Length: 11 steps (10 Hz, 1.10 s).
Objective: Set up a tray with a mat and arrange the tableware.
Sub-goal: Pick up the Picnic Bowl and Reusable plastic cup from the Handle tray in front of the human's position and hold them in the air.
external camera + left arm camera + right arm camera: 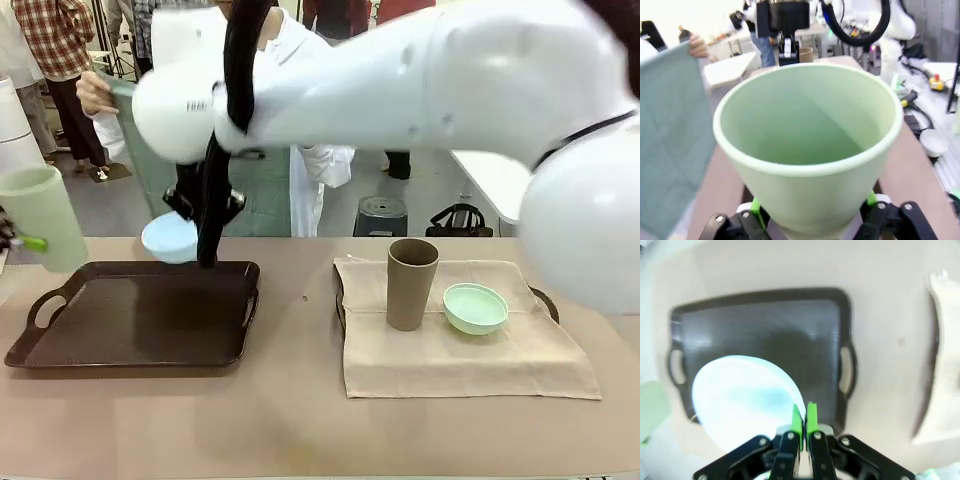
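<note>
My left gripper (pixel 28 240) is shut on the pale green tumbler (pixel 42 215), held upright in the air left of the dark tray (pixel 130 345). Its mouth (pixel 810 145) faces the left wrist camera, and my left gripper (pixel 810 220) clamps its base. My right gripper (pixel 197 222) reaches across and pinches the rim of the light blue bowl (pixel 168 238) above the tray's far edge. From the right wrist, my right gripper (pixel 803 416) is shut on the bowl (pixel 740 397) over the bare tray (pixel 765 325). A person holds up a grey-green mat (pixel 265 190), (pixel 670 140).
At the right a second tray (pixel 545 298) carries a beige mat (pixel 460 360) with the brown tumbler (pixel 411 283) and the mint green bowl (pixel 475 307) on it. My right arm's white links span the upper picture. Bare tabletop lies in front of both trays.
</note>
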Tool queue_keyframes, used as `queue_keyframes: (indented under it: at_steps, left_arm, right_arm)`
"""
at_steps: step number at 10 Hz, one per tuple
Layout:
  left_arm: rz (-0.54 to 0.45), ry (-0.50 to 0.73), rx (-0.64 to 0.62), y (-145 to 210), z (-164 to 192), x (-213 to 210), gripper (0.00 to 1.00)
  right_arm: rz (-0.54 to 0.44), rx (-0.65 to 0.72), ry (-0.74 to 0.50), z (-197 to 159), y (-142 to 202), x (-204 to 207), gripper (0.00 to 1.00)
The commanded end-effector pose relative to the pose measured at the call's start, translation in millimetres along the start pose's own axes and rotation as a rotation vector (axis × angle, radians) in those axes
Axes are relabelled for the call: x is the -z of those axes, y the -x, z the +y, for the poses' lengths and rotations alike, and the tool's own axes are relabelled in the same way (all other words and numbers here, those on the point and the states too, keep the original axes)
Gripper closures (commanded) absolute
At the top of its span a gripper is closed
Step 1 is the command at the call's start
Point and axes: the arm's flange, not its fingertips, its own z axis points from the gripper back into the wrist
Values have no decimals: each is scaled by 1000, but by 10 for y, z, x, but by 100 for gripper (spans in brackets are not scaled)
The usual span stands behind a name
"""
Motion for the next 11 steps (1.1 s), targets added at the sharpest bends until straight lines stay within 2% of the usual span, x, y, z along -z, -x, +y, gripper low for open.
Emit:
queue_keyframes:
  at_steps: [1,3,4,5,6,11]
  left_arm:
    - [15,-28,30,-431,-189,-120,72]
    - [22,-54,73,-818,-341,-240,72]
    - [29,-66,72,-899,-356,-294,72]
    - [35,-75,57,-904,-370,-347,72]
    - [20,-58,97,-918,-296,-329,72]
    - [20,-58,97,-918,-296,-329,72]
  right_arm:
    - [-46,39,75,-240,348,-424,100]
    - [-71,47,86,-192,483,-910,100]
    - [-91,41,76,-151,538,-1063,100]
    - [-93,34,64,-141,528,-1083,100]
    - [-52,20,50,-215,490,-1099,100]
    - [-52,20,50,-215,490,-1099,100]
